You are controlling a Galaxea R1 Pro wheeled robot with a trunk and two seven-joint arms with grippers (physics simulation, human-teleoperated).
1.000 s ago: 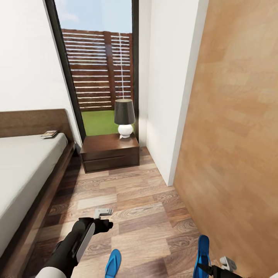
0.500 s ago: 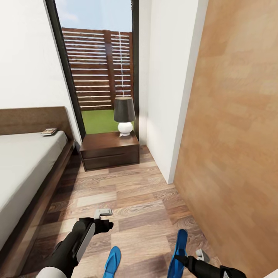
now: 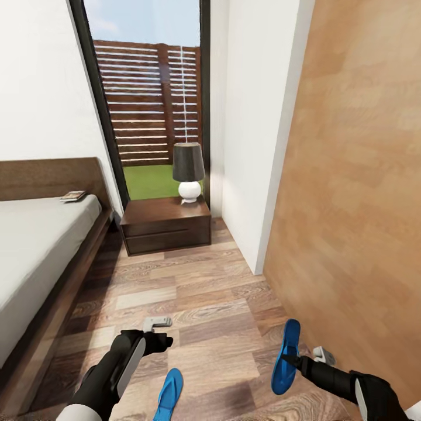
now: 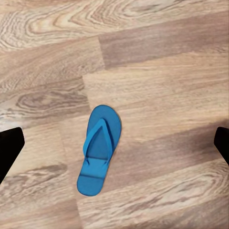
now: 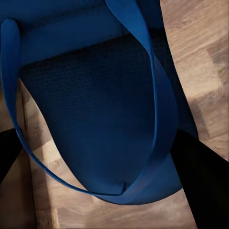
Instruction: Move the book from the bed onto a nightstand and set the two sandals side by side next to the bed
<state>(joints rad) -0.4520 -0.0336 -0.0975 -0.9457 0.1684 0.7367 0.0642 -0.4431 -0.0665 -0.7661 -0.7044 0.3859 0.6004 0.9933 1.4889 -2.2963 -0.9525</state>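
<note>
While my right gripper holds one blue sandal clamped above the floor, my left gripper hangs open over the other sandal. Far left, the book lies on the bed; the nightstand carries a lamp.

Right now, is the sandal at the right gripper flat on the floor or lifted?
Lifted. The right gripper is clamped on the sandal, which hangs tilted above the floor; the other sandal lies flat.

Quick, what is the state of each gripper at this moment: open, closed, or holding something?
Left gripper: open, holding nothing, above the floor.
Right gripper: closed on a flat bright blue sandal.
</note>
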